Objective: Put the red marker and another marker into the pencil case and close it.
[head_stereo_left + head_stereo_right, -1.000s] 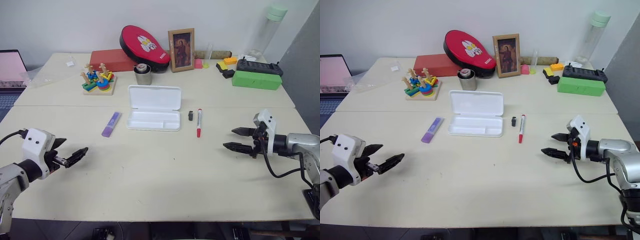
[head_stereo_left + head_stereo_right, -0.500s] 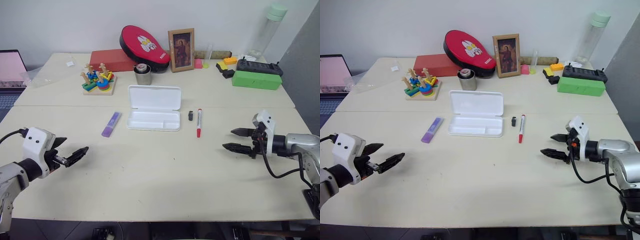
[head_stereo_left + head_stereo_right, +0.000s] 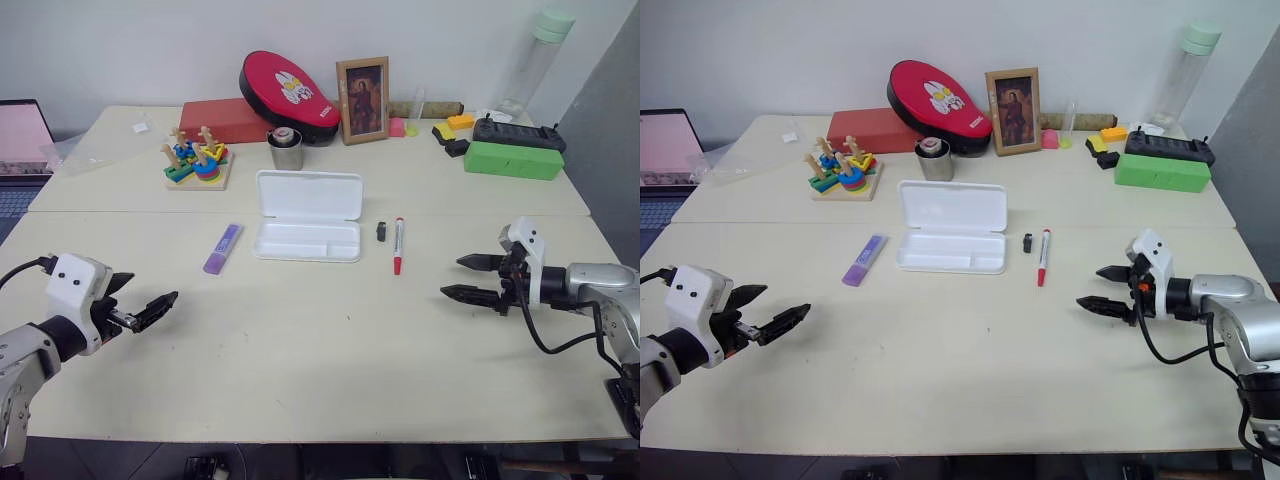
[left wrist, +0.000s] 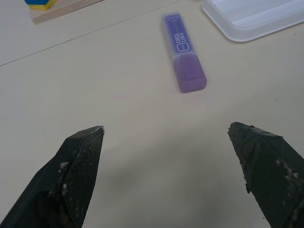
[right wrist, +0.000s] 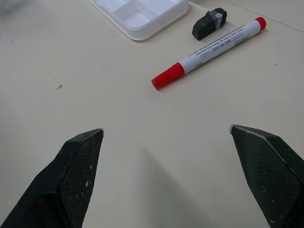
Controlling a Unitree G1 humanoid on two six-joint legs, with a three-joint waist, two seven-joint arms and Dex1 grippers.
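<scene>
White pencil case (image 3: 307, 215) lies open mid-desk; lavender marker (image 3: 222, 248) left of it, red marker (image 3: 398, 245) right.

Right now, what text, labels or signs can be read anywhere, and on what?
"CHECK LINER": on the purple marker.
Black print along the red marker barrel: too small to read.
Rabbit-like picture on the red pad: no words legible.
Nothing else readable.
</scene>
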